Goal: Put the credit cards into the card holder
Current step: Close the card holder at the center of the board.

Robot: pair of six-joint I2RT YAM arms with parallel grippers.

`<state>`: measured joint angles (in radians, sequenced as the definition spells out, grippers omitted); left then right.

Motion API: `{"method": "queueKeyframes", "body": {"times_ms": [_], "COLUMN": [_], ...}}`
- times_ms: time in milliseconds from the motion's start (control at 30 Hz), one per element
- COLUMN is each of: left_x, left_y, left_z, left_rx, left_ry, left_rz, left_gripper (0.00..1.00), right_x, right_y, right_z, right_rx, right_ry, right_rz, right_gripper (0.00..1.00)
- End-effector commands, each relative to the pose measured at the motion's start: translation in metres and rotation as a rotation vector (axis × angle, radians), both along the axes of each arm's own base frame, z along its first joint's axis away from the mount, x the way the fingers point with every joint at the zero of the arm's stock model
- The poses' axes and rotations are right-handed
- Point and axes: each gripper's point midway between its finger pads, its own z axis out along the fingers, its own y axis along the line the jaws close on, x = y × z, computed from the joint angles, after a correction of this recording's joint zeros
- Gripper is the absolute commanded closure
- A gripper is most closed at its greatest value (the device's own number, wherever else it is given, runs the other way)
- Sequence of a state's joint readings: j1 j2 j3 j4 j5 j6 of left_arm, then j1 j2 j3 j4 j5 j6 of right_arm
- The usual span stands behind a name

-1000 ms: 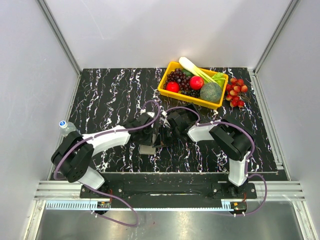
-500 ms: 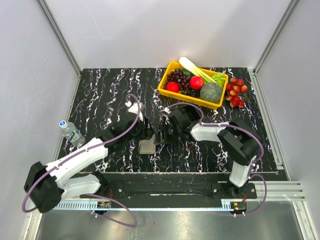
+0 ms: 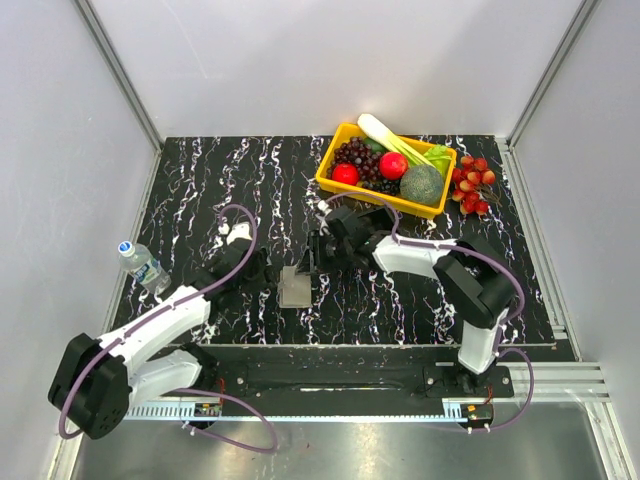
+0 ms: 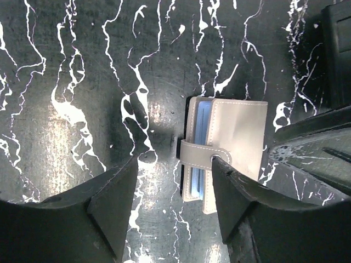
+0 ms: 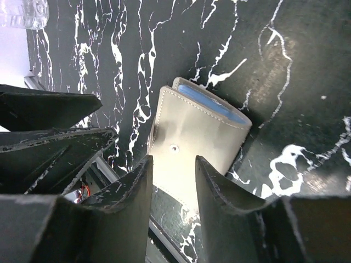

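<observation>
Black marbled tabletop (image 3: 200,190) carries everything. Left arm (image 3: 160,320) reaches in from the near-left, right arm (image 3: 420,258) from the near-right, and both point at the middle front. Yellow basket (image 3: 375,198) of fruit and veg sits at the far right, with a red fruit cluster (image 3: 472,185) just beside its right end. Water bottle (image 3: 143,265) is at the left edge of the tabletop. Card holder (image 3: 295,287) lies flat on the tabletop between the two tools, near the front edge. It's folded shut with the strap snapped, and blue edges show along one side. Left tool (image 4: 174,164) is spread, nothing between the fingers, holder just ahead of the tips. Right tool (image 5: 174,164) is also spread, pinching nothing, tips over the holder. Can't tell if they touch it.
</observation>
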<state>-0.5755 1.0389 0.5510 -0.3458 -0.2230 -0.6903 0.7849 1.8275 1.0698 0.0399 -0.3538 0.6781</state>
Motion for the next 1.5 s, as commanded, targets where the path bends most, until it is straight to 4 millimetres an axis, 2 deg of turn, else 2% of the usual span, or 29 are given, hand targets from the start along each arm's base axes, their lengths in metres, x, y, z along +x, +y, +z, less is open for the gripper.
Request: {"method": "queueKeyframes", "body": {"times_ms": [0,233,467,767,1000,1200,1467], "left_x": [0.009,0.008,0.007,0.004,0.007,0.007,0.006], "left_y": [-0.003,-0.006,-0.009,-0.012,-0.017,-0.018,-0.020], "left_z": [-0.003,-0.014,-0.024,-0.039,-0.037,-0.039,-0.042], "left_rx": [-0.050,-0.074,-0.081,-0.080,-0.108,-0.103,-0.107], "left_ry": [-0.012,0.009,0.032,0.071,0.054,0.058,0.062], "left_rz": [0.023,0.015,0.001,-0.015,-0.029,-0.039,-0.052], "left_gripper": [0.42,0.46,0.53,0.59,0.60,0.62,0.63], "right_x": [-0.006,-0.017,-0.021,-0.019,-0.019,-0.017,-0.014], "right_y": [0.029,0.048,0.055,0.048,0.046,0.041,0.038], "right_z": [0.004,0.000,0.001,0.005,0.006,0.022,0.021], "right_rx": [0.049,0.076,0.103,0.107,0.113,0.143,0.125], "right_ry": [0.030,0.069,0.072,0.035,0.031,-0.016,-0.025], "right_rz": [0.041,0.068,0.075,0.034,0.024,-0.004,-0.022], "right_gripper": [0.59,0.61,0.61,0.62,0.61,0.60,0.60]}}
